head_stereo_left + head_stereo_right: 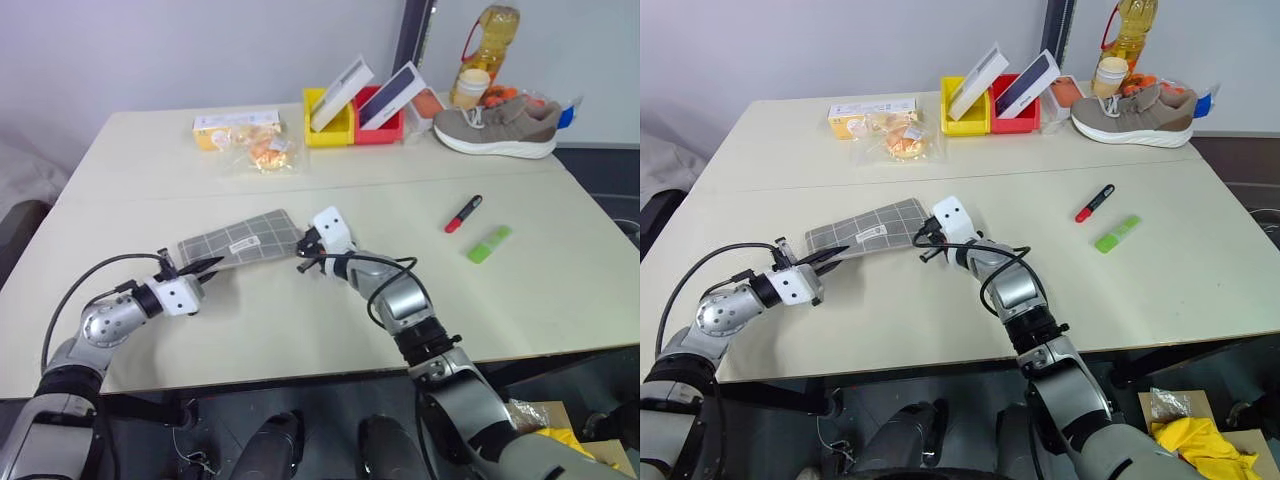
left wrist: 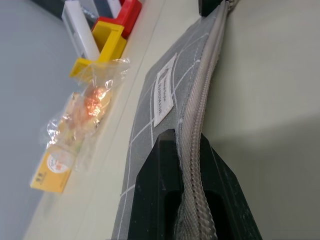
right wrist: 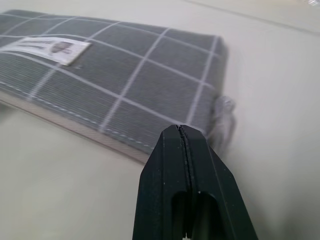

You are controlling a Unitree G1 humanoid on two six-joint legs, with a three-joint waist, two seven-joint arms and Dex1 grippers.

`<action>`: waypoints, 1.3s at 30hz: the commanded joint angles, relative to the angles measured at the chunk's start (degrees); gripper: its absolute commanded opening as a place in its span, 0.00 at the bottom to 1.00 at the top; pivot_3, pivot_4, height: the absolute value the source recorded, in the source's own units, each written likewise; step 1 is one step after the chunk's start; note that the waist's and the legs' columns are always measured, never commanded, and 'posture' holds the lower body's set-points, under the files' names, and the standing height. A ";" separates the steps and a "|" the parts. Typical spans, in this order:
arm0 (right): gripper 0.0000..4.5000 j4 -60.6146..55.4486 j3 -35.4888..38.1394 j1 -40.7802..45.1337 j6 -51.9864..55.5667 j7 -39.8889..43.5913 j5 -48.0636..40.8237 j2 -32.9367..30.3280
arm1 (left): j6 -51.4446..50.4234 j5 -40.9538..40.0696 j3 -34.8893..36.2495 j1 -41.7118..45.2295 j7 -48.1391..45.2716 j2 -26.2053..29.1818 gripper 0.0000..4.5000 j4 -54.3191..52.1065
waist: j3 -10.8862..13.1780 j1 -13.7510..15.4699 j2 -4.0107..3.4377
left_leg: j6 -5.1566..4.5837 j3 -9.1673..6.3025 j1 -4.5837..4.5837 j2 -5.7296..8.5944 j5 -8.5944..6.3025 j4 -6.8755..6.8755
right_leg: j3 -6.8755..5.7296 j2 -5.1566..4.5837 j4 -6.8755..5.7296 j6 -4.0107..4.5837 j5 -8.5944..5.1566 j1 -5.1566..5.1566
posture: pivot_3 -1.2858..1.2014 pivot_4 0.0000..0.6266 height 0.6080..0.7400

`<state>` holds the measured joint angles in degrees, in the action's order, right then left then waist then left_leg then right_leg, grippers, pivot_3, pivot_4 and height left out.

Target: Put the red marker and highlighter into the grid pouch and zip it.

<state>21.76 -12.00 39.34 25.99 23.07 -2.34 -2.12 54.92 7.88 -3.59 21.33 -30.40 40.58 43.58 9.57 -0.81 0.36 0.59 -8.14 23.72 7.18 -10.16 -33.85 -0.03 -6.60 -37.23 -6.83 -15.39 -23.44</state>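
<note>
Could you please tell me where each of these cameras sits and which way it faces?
Left and right eye views: head, looking down over both arms at the table, red marker and highlighter.
Left wrist view: along the left gripper, shut on the grid pouch.
Right wrist view: along the shut right gripper.
All share the pouch.

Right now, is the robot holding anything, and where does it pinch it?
The left gripper pinches the grid pouch by its zipper edge at one end. The right gripper, shut, at the pouch's other end, appears to hold nothing.
</note>
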 commanded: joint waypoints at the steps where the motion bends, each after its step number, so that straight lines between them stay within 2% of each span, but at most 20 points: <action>1: 0.00 -5.08 1.19 1.39 -4.02 0.26 1.25 -2.87 | -8.89 -6.82 1.29 -2.76 -2.29 -1.90 0.01 -7.65 | 0.01 0.04 -0.01 | 0.00 0.00 0.00 0.00 0.00 0.00 | 0.00 -0.01 0.00 0.00 0.00 0.00 | 0.52 0.24 1.00; 2: 0.00 -6.26 1.66 1.33 -3.77 1.36 0.43 -3.64 | -11.60 -8.15 1.65 -3.60 -2.72 -2.27 0.01 -10.28 | 0.01 -0.03 -0.01 | 0.00 0.00 0.01 0.01 0.00 0.00 | 0.00 -0.02 0.00 0.00 0.00 0.00 | 0.52 0.24 1.00; 5: 0.18 -12.27 4.90 0.94 -0.32 6.45 -3.49 -8.47 | -24.02 -13.20 2.94 -6.63 -2.02 -4.80 0.00 -21.52 | 0.04 -0.20 -0.03 | 0.00 0.00 0.07 -0.01 0.00 0.00 | 0.00 -0.01 -0.01 0.00 0.00 -0.01 | 0.52 0.24 1.00; 9: 0.64 -19.21 4.78 -1.33 2.94 11.78 -5.14 -14.65 | -34.75 -15.41 4.07 -10.12 -0.55 -7.50 0.00 -32.27 | 0.06 -0.23 0.01 | -0.01 -0.01 0.29 -0.01 0.00 -0.04 | 0.00 0.00 0.00 -0.01 0.00 -0.02 | 0.52 0.24 1.00; 12: 0.98 -21.76 4.93 -2.31 6.04 12.63 -6.99 -14.94 | -38.26 -14.86 4.46 -11.54 0.62 -8.81 0.00 -36.63 | 0.06 -0.57 0.01 | 0.00 0.00 0.29 -0.07 0.00 0.00 | 0.01 0.04 0.00 0.00 -0.01 -0.03 | 0.52 0.24 1.00; 17: 0.98 -20.67 4.17 -2.87 8.28 10.28 -6.80 -12.36 | -41.92 -13.88 4.21 -12.50 2.24 -11.21 0.00 -42.20 | 0.06 -0.23 0.01 | 0.00 -0.01 0.30 -0.10 0.00 -0.02 | 0.02 0.06 -0.01 0.02 -0.01 -0.03 | 0.52 0.24 1.00; 25: 0.98 -14.32 5.63 -0.58 6.96 5.56 -6.14 -8.77 | -43.71 -13.78 4.13 -13.19 1.88 -12.33 0.00 -45.01 | 0.07 0.01 0.01 | 0.00 0.01 0.31 -0.05 0.00 -0.04 | 0.02 0.03 0.02 0.01 -0.01 -0.02 | 0.52 0.24 1.00; 28: 0.78 -12.41 5.92 0.22 5.84 4.79 -6.13 -8.27 | -43.81 -13.61 4.09 -13.05 1.84 -12.65 0.00 -45.13 | 0.07 -0.02 0.01 | 0.01 0.01 0.31 -0.06 0.00 -0.03 | 0.02 0.04 0.02 0.02 -0.01 -0.03 | 0.52 0.24 1.00; 34: 0.07 -12.31 5.59 0.34 5.33 4.62 -6.14 -8.00 | -43.74 -13.31 3.76 -12.82 1.80 -13.16 0.00 -45.03 | 0.07 -0.02 0.01 | 0.01 0.01 0.31 -0.06 0.00 -0.03 | 0.02 0.04 0.02 0.02 -0.01 -0.03 | 0.52 0.24 1.00; 35: 0.01 -12.64 5.29 0.24 5.35 4.60 -6.00 -7.86 | -43.68 -13.20 3.68 -12.76 1.78 -13.28 0.00 -44.83 | 0.07 -0.02 0.01 | 0.01 0.01 0.31 -0.06 0.00 -0.04 | 0.02 0.04 0.02 0.02 -0.01 -0.03 | 0.52 0.24 1.00; 39: 0.01 -14.62 3.15 -0.28 5.50 5.23 -4.81 -8.08 | -43.58 -12.69 3.33 -12.69 1.82 -13.76 0.00 -44.42 | 0.07 -0.04 0.01 | 0.01 0.01 0.31 -0.06 0.00 -0.03 | 0.02 0.04 0.02 0.02 -0.01 -0.03 | 0.52 0.24 1.00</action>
<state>10.27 -8.02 38.33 32.28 27.88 -7.48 -10.31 10.55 -5.03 -0.76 8.02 -28.62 26.90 0.87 9.64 -0.85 0.36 0.60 -8.13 24.03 7.12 -10.17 -33.88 -0.01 -6.56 -37.21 -6.82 -15.40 -23.47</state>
